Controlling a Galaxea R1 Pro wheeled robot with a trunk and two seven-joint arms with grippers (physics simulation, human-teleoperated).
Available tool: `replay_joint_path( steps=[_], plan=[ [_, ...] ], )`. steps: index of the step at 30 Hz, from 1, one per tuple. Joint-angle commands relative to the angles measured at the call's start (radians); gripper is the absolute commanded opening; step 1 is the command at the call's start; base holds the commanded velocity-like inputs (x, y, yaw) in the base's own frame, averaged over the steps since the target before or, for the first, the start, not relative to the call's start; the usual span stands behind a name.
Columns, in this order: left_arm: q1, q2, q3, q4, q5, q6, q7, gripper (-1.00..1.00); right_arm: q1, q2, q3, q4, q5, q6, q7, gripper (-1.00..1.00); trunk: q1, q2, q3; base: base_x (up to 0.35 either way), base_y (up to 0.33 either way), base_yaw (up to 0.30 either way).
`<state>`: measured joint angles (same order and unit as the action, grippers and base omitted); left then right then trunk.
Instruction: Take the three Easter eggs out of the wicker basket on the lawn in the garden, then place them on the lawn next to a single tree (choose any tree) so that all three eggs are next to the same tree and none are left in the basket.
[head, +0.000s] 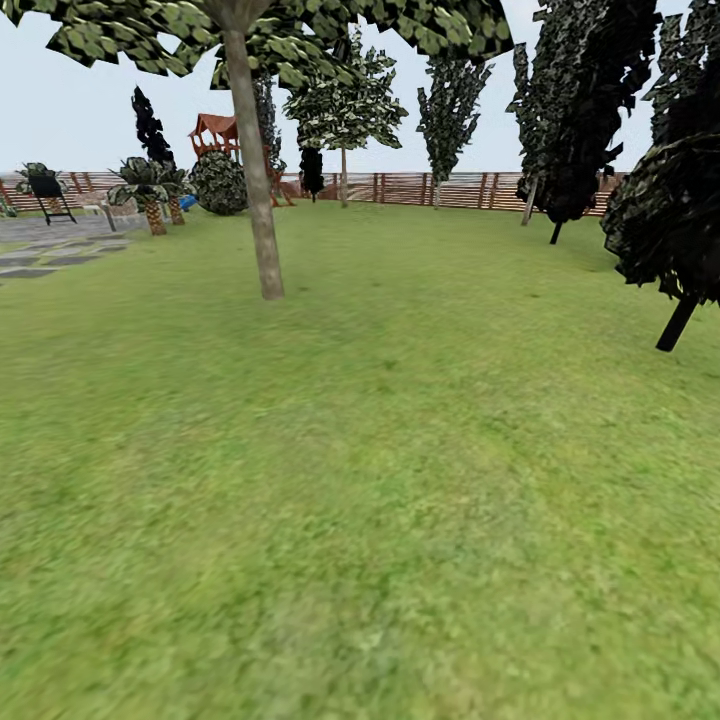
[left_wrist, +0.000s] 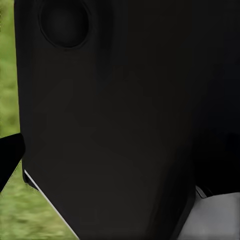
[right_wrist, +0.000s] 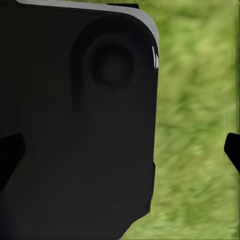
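The lawn (head: 400, 480) is stretching out as a wide, flat sheet of mottled green grass, running back to a brown horizontal-slat fence (head: 440, 188). A tree (head: 255, 170) with a smooth, straight, pale grey-beige trunk is standing on the grass toward the left, its dark flat-paneled foliage speckled pale green overhead. Dark thin-trunked trees (head: 585, 110) are leaning along the right side. Far off, a wooden playset (head: 218, 135) is rising beside scaly-trunked palms (head: 152, 195), next to grey stone paving (head: 55, 245). In both wrist views a smooth black robot body panel (left_wrist: 125, 125) with a round recess is blocking most of the sight, blurred grass showing past it. Whether either gripper is open or closed cannot be told.
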<state>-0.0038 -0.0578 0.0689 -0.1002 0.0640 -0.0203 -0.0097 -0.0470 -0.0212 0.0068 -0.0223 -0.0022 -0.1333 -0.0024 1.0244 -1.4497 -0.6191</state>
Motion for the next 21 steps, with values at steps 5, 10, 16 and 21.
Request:
replay_joint_path(
  steps=[5, 10, 16, 21],
  plan=[
    [0.0, 0.001, 0.006, 0.0, 0.007, -0.003, -0.001, 1.0, -0.001, 0.002, 0.001, -0.007, 0.003, -0.005, -0.004, 1.0, 0.001, 0.0, -0.001, 0.339, 0.0, 0.0],
    [0.0, 0.001, 0.006, 0.0, 0.007, -0.003, -0.001, 1.0, -0.001, 0.004, 0.001, -0.006, 0.002, -0.005, -0.004, 1.0, 0.001, 0.0, -0.001, 0.339, 0.0, 0.0],
    [0.0, 0.0, 0.006, 0.0, 0.007, -0.003, -0.001, 1.0, -0.001, 0.001, 0.001, -0.005, 0.002, -0.005, -0.004, 1.0, 0.001, 0.0, -0.001, 0.339, 0.0, 0.0],
    [0.0, 0.0, 0.006, 0.0, 0.007, -0.003, -0.001, 1.0, -0.001, 0.004, 0.001, -0.005, 0.002, -0.005, -0.004, 1.0, 0.001, 0.0, -0.001, 0.339, 0.0, 0.0]
  ],
)
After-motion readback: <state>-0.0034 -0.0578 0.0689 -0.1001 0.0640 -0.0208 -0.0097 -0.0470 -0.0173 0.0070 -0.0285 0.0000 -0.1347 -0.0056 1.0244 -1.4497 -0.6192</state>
